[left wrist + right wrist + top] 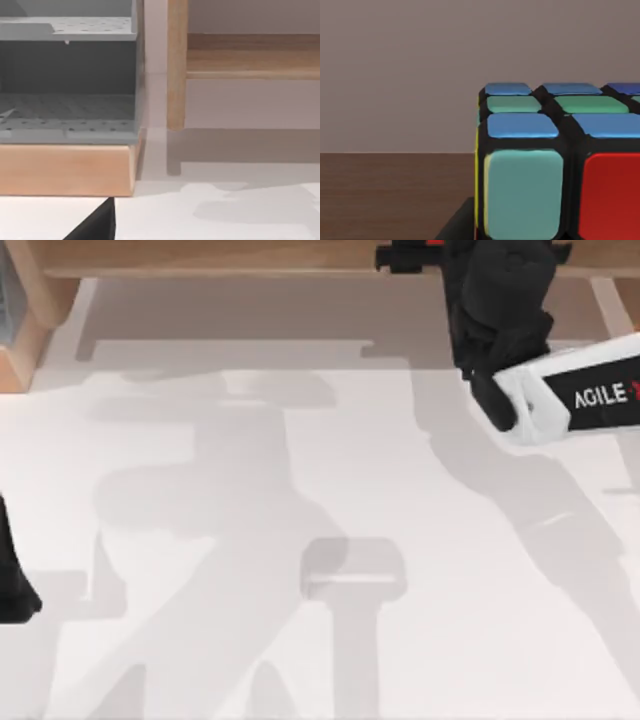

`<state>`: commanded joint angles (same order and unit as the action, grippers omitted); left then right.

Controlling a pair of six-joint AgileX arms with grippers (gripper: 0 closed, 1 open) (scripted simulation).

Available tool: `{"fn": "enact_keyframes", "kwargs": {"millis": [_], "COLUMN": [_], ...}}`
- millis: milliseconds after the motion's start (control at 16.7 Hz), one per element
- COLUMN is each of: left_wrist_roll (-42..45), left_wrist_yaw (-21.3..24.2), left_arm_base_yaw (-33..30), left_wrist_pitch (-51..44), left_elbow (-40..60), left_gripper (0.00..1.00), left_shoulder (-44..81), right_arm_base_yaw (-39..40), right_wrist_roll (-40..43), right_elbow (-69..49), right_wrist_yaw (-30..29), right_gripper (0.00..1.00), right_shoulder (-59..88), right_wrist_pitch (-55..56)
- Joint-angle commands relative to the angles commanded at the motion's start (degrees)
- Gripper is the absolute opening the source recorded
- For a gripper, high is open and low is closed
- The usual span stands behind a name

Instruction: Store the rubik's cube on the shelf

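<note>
Sitting on shelf [390, 195]: one rubik's cube [540, 165]

The small cube of smooth, softly glossy plastic tiles [560, 165] is showing over the long, matt, light-brown wooden shelf board [220, 257]; the white tabletop [300, 490] is looking matt.

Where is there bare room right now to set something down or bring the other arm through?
The white tabletop is bare from the left arm at the left edge across to the right edge. The shelf board looks bare left of the right tool. It is crowded at the top right, where the right arm reaches over the shelf with the rubik's cube close before its camera.
</note>
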<state>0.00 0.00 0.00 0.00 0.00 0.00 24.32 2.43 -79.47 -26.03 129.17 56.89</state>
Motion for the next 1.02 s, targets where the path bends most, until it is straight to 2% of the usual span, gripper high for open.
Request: {"fn": "enact_keyframes", "kwargs": {"millis": [600,1020], "left_wrist_roll": [0.0,0.0], "left_wrist_yaw": [0.0,0.0], "left_arm_base_yaw": [0.0,0.0], "left_wrist_pitch": [0.0,0.0], "left_elbow": [0.0,0.0], "left_gripper": [1.00,1.00], "left_shoulder": [0.0,0.0], "right_arm_base_yaw": [0.0,0.0], "right_wrist_roll": [0.0,0.0], "right_elbow": [0.0,0.0], "right_wrist_yaw": [0.0,0.0], "right_gripper": [0.98,1.00], "right_shoulder": [0.0,0.0], "right_wrist_pitch": [0.0,0.0]}}
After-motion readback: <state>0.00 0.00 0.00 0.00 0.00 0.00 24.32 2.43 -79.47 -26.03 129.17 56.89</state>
